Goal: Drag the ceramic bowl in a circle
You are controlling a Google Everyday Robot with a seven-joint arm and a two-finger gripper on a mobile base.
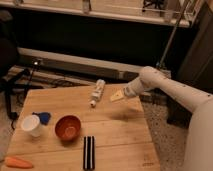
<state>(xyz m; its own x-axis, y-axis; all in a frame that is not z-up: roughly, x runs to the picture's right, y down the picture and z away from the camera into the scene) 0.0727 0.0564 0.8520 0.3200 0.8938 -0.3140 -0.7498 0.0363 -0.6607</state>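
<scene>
The ceramic bowl (67, 127), small, glossy and orange-red with a lighter inside, stands upright on the wooden table (115, 137), left of its middle. My gripper (117, 96) hangs above the table's far right part, at the end of the white arm that reaches in from the right. It is well away from the bowl, up and to the right of it. The gripper is open and holds nothing.
A white cup (31, 125) stands just left of the bowl, with a blue object (43, 117) behind it. A carrot (17, 162) lies at the front left corner. A black ridged object (88, 152) lies near the front edge. A white bottle (97, 93) lies at the back.
</scene>
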